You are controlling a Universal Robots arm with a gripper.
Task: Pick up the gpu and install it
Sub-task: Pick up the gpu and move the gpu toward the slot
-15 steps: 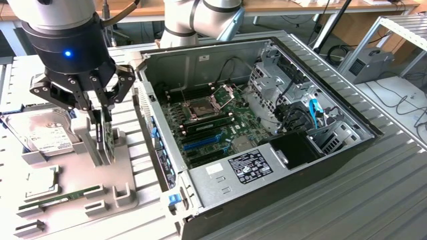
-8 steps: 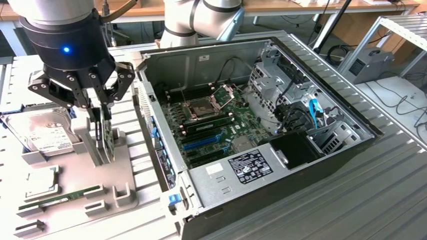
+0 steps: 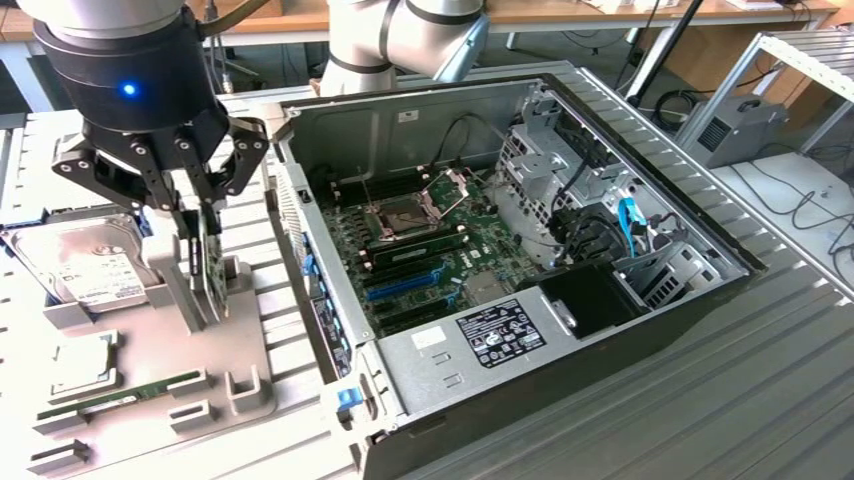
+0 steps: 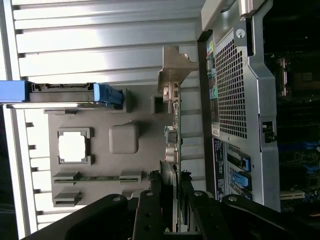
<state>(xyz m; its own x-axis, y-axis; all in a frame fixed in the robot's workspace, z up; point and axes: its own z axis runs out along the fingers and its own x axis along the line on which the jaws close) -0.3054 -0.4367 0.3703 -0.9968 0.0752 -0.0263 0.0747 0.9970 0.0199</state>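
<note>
Looking at our hand (image 4: 173,182), do we agree its fingers are drawn partway in, pinching the gpu (image 4: 171,137)?

We do. The card hangs on edge above the grey holder (image 3: 254,380) on the worktop, just beside the open computer case (image 3: 667,320). We judge this the pick-up step, already lifted; the lift called for a straight upward pull with the bracket (image 4: 176,67) kept clear.

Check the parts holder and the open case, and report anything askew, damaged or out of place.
Nothing stands out. The gpu is held upright on edge above the grey holder, with the end effector closed on it. The hard drive and RAM stick stand on edge in their recesses. The computer case looks undamaged.
</note>
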